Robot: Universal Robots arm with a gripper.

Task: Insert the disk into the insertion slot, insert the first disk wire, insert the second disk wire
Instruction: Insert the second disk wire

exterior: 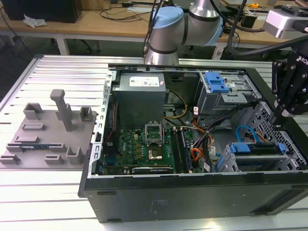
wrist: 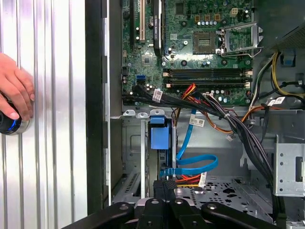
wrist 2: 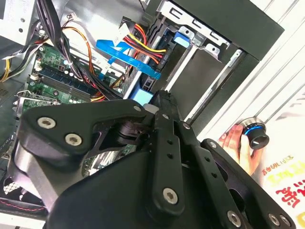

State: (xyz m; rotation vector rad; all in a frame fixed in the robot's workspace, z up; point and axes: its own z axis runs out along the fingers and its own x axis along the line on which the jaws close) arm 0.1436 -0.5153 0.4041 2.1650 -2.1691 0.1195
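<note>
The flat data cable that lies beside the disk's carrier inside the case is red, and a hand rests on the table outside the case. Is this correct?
Not quite. The flat cable beside the blue carrier is blue, not red, as the first wrist view shows. The hand does rest on the table outside the case.

Bright, even overhead room light; the ribbed metal desk (exterior: 57, 72) gleams pale, the computer case (exterior: 192, 192) interior sits shadowed; close gripper linkage looks soft.

I see a bright blue disk (exterior: 253, 148) carrier, grey perforated insertion slot (exterior: 269, 120), green motherboard (wrist: 190, 47), flat blue wire (wrist: 193, 164), black hand (exterior: 285, 113), ribbed silver counter (exterior: 57, 187).
</note>
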